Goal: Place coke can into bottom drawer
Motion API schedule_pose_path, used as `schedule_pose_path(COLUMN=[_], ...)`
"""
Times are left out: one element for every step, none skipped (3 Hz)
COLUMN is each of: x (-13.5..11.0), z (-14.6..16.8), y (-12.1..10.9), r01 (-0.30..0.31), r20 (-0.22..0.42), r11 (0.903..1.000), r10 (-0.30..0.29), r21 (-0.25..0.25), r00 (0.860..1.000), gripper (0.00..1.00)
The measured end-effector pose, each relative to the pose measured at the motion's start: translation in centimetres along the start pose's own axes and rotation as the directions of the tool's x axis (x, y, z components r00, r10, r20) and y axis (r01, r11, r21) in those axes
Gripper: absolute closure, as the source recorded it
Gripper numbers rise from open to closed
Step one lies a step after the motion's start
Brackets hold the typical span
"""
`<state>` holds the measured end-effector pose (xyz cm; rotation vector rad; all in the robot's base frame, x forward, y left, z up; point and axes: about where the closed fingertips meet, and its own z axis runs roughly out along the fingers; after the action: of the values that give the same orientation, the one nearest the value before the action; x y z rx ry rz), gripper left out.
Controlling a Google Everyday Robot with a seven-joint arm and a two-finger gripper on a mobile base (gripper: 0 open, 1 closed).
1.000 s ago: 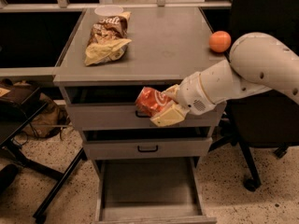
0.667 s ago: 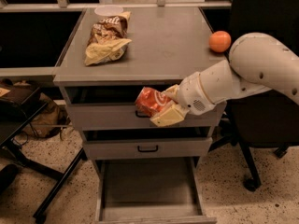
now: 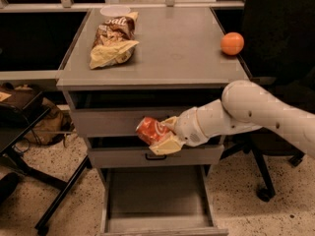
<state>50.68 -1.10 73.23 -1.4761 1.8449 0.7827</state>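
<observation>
**Coke can held in front of the cabinet, above the open bottom drawer**

The white arm [image 3: 256, 112] reaches in from the right and ends in the gripper [image 3: 159, 135], which sits in front of the grey cabinet at the height of the gap between the top drawer front [image 3: 108, 123] and the middle drawer front [image 3: 197, 156]. The cream-coloured fingers [image 3: 166, 145] are clamped on the coke can [image 3: 147, 129] — one above it, one below. The can lies tilted, its red side with white script facing the camera, and touches neither drawer front as far as can be seen.

The bottom drawer [image 3: 155, 195] is pulled out toward the camera directly beneath the can, showing its flat grey floor; can and drawer are well apart vertically. The middle drawer, with a black handle [image 3: 155, 157], is closed.

On the cabinet top [image 3: 177, 53] a brown-and-yellow chip bag [image 3: 114, 39] lies at the left rear, just in front of a pale round container [image 3: 114, 10] — while an orange [image 3: 232, 43] rests near the right edge. A black chair base [image 3: 261, 181] stands on the speckled floor to the right of the cabinet.
</observation>
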Motion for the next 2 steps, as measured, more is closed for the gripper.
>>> schedule_pose_path(x=[2.41, 2.41], z=[3.65, 3.66], y=[0.22, 0.23], r01=[-0.009, -0.009], r20=[0.041, 0.041], r11=[0.9993, 0.9993], r10=[0.010, 0.010], r21=[-0.036, -0.036], r00=[0.999, 0.999], gripper=[1.00, 1.00])
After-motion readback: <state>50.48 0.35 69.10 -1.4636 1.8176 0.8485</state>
